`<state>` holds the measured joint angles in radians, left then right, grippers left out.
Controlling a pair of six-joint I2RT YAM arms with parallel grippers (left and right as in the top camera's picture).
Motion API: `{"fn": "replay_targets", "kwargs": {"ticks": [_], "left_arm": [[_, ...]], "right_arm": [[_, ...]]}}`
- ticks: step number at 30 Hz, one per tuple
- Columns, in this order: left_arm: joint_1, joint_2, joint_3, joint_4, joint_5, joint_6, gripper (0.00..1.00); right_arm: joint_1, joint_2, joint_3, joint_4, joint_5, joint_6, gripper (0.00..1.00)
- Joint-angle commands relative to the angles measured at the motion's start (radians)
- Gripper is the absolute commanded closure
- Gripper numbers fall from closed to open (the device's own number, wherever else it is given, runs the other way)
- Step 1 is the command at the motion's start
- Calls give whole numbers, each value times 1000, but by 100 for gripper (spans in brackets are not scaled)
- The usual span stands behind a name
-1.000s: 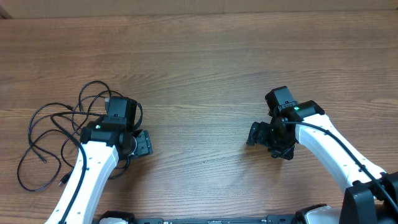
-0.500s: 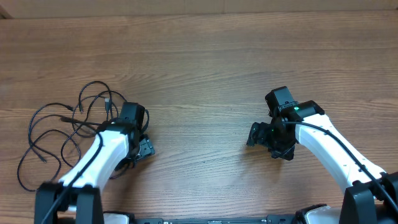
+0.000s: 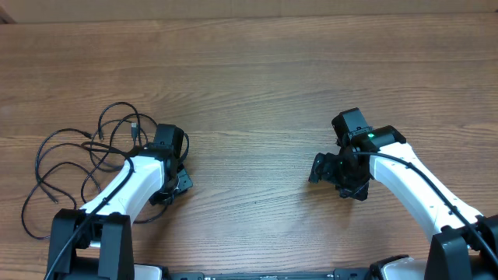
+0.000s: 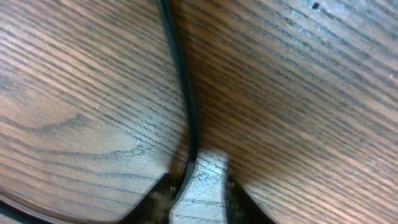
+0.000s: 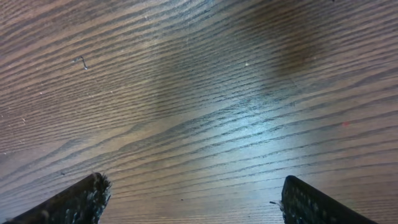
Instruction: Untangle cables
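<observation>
The cables [image 3: 134, 127] lie in loose black loops on the wooden table at the left, with one plug end near the top of the pile. My left gripper [image 3: 177, 185] sits low at the right edge of the loops. In the left wrist view one thin black cable [image 4: 183, 93] runs down the wood and into the narrow gap between my left fingers [image 4: 199, 193], lying against the left finger; the gap is wider than the cable. My right gripper [image 3: 320, 173] is open and empty, far from the cables, with only bare wood between its fingers [image 5: 193, 199].
The wooden table [image 3: 257, 85] stretches between the two arms and to the back. The thick black arm wire runs along my right arm [image 3: 412, 183].
My left arm has swung in and lowered, bringing its gripper down at the right edge of the loops. The nearby cable strands shifted slightly. The right arm has not moved.
</observation>
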<state>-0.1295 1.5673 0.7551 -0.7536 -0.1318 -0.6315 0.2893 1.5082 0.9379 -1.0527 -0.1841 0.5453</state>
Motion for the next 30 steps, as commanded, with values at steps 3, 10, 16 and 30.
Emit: {"fn": "replay_targets", "kwargs": {"ticks": [3, 10, 16, 30], "left_arm": [[16, 36, 12, -16, -17, 39, 94], [172, 34, 332, -222, -87, 147, 96], [298, 34, 640, -300, -89, 286, 96], [389, 37, 823, -420, -86, 310, 66]], "right_arm": [[-4, -14, 18, -1, -4, -3, 12], [-3, -14, 18, -5, -4, -3, 12], [-3, -14, 18, -5, -4, -3, 12], [-3, -14, 18, 3, -4, -3, 12]]}}
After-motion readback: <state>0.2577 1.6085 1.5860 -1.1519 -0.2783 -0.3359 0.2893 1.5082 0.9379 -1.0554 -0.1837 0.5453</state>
